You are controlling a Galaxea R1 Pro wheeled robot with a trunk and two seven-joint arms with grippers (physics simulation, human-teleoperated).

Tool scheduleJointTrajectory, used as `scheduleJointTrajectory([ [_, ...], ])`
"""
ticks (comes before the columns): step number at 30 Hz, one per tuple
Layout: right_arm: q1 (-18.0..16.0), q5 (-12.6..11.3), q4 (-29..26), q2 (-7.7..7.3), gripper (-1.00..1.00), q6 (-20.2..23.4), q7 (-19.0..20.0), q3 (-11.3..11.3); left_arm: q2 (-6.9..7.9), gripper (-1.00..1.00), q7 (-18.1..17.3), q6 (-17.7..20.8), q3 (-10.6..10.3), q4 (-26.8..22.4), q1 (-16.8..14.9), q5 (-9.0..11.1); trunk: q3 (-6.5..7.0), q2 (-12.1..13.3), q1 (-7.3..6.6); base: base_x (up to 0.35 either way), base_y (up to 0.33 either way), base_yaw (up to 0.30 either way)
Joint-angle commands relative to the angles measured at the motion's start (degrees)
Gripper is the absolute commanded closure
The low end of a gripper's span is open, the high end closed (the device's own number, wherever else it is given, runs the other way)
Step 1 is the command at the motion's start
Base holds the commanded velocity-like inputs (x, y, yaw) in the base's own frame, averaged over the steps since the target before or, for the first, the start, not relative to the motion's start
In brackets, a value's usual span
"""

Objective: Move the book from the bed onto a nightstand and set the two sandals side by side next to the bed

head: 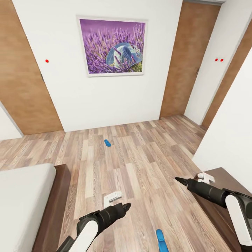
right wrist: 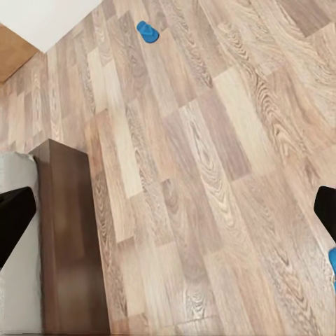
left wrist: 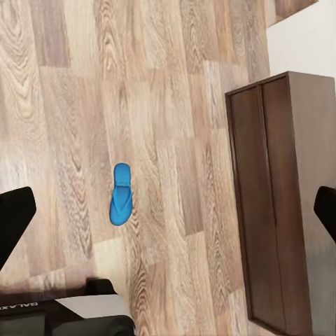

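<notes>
Walls: plain white wall (head: 105,101) faced the view, flanked by brown wood panels (head: 21,84) | Decor: framed lavender-field picture (head: 112,46) hung on it; small red dots (head: 47,61) marked the walls | Floor: light wood planks (head: 140,164) throughout | Furniture: dark brown cabinet (left wrist: 280,203) stood at the wall | Light: even, soft.

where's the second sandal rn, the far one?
In the head view the far sandal lies on the wood floor near the white wall with the lavender picture, beyond the bed corner; the other sandal lies between the arms.
</notes>
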Motion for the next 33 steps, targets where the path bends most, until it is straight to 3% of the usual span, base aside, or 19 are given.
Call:
scheduleJointTrajectory([
  [1, -0.06, 0.49, -0.04, 0.0, -1.0, 0.25, 0.6, -0.09, 0.01, -1.0, 0.58, 0.02, -0.07, -0.07, -0.07, 0.56, -0.12, -0.12, 0.04, 0.002, -0.001, 0.252],
  [33, -0.12, 0.54, -0.04, -0.02, -1.0, 0.24, 0.6, -0.07, -0.14, -1.0, 0.58, 0.02, 0.01, -0.07, -0.07, 0.76, -0.12, -0.12, 0.04, 0.0, 0.0, 0.284],
])
